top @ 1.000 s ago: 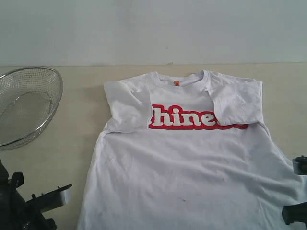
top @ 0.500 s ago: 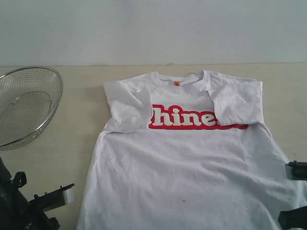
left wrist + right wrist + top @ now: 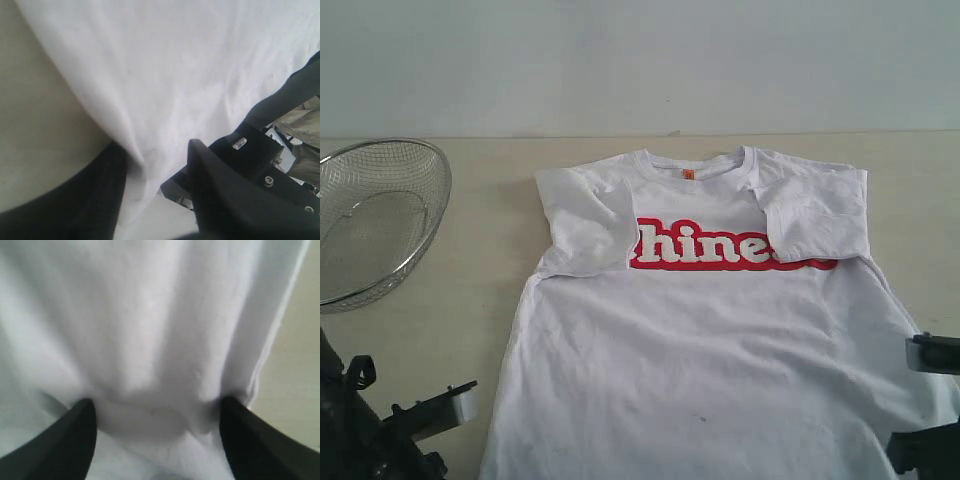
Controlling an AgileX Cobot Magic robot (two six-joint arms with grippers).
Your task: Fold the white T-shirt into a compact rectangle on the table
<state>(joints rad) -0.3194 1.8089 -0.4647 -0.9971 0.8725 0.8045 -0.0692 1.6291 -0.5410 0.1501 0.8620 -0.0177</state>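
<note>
In the exterior view, the white T-shirt point(image 3: 720, 340) lies face up on the table point(image 3: 470, 260) with its sleeves turned in, well apart from the wire basket point(image 3: 375, 215). At the left wrist, our left gripper point(image 3: 156, 147) stands parted astride the hem's edge. We should seat it deeper before pinching. At the right wrist, our right gripper point(image 3: 157, 401) gapes wide over bunched hem. We should close both together and lift evenly.
</note>
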